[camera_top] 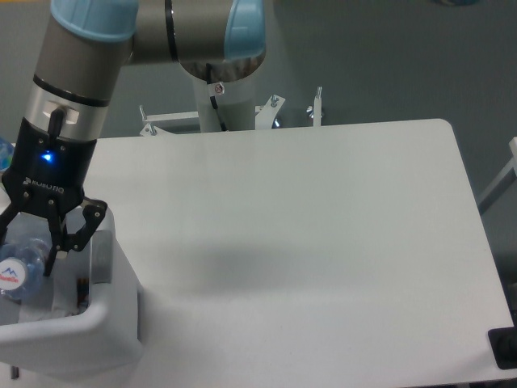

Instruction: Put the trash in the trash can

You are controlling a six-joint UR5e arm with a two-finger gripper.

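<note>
The trash can (pixel 89 323) is a large white bin with a thick rounded rim at the bottom left corner, partly cut off by the frame edge. My gripper (pixel 26 268) hangs over its opening. The jaws stand wide apart, one on each side of the crushed clear bottle (pixel 20 257), which has a pale label with a red and blue mark. The bottle sits between the fingers (pixel 55 246) at rim height, inside the can's opening. The paper wad is not in view.
The white table (pixel 307 226) fills most of the view, with its right edge near the right side of the frame. Metal brackets (pixel 271 109) stand behind its far edge by the arm's base. A blue object (pixel 4 149) shows at the left frame edge.
</note>
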